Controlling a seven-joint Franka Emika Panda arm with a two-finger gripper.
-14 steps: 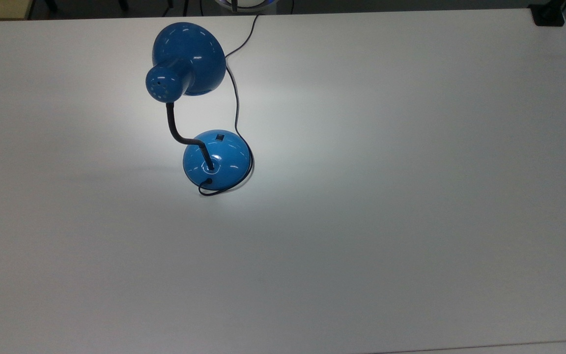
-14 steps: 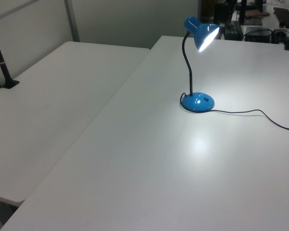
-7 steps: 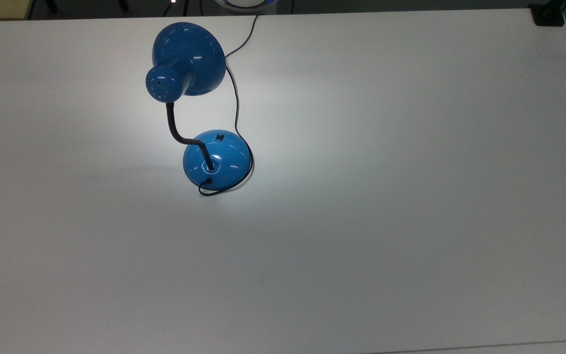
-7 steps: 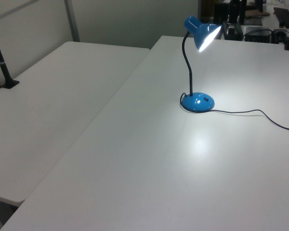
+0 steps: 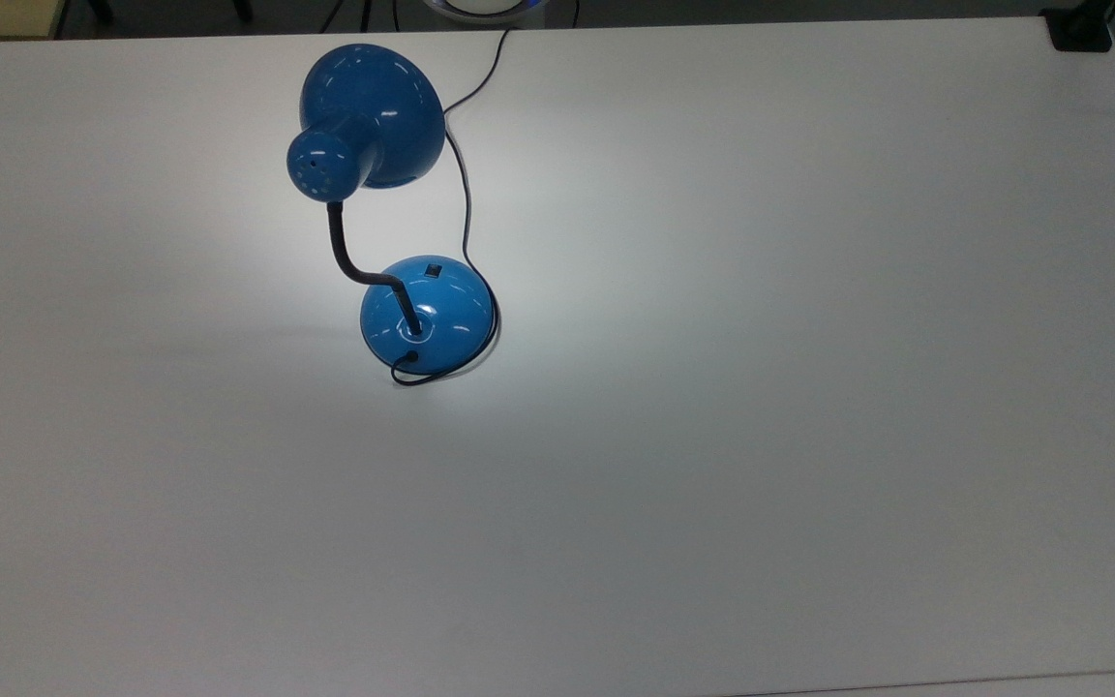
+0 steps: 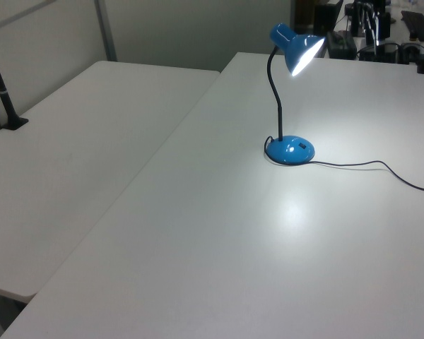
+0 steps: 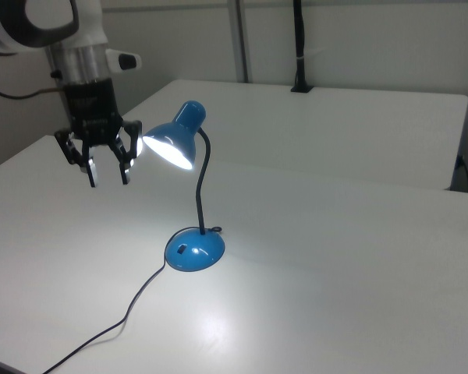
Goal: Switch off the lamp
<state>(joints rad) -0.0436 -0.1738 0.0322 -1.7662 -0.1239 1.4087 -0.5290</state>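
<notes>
While lamp [image 7: 191,195] glows, claw [image 7: 108,178] hangs open; no legible txt

The lamp [image 5: 388,208] is lit and is the strongest light here. In the right view its shade [image 7: 170,142] glows white inside, blown out to glare, and a soft bright patch falls on the table [image 7: 335,257] at about 6 o'clock from the base. In the top view a pale pool spreads around the base [image 5: 427,313], fading to grey toward the edges, with a faint shadow running toward 9 o'clock. Small white highlights gleam on the glossy blue. The left view shows the same glare in the shade [image 6: 302,53]; its far background is dim and soft.
</notes>
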